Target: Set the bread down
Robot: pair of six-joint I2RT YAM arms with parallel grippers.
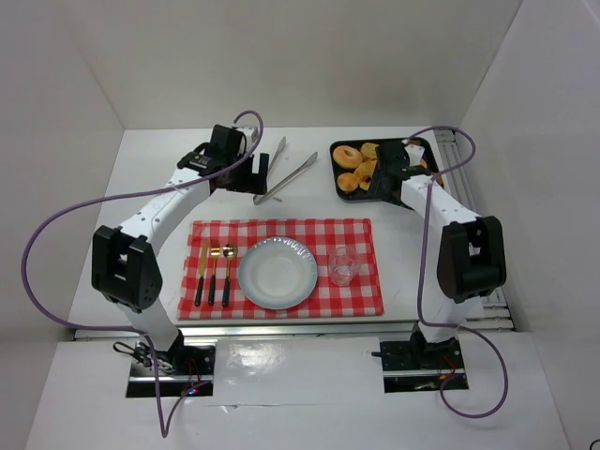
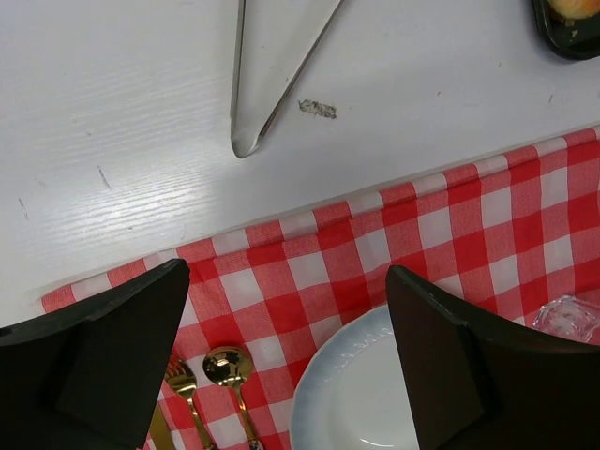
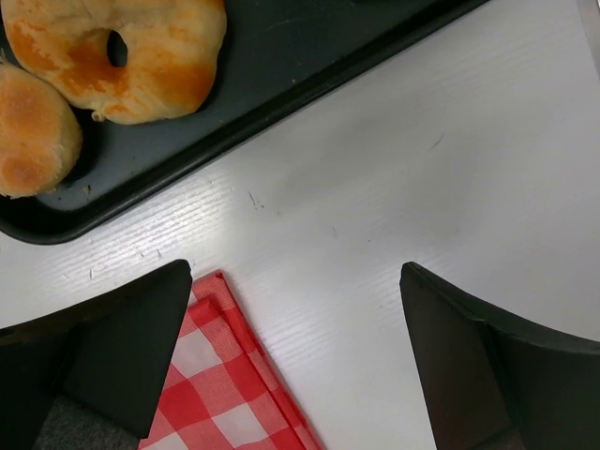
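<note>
Bread in tray on far-right surface, beside ring and bun, partly hidden under right arm; tongs, cloth, plate, glass nearby; left jaws and right jaws wide, holding nothing.

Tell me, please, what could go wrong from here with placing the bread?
1. In the crowded black tray, the open right pincer may catch the ring-shaped bread instead.
2. The glass stands close beside the plate; a carrying arm could knock it over.
</note>
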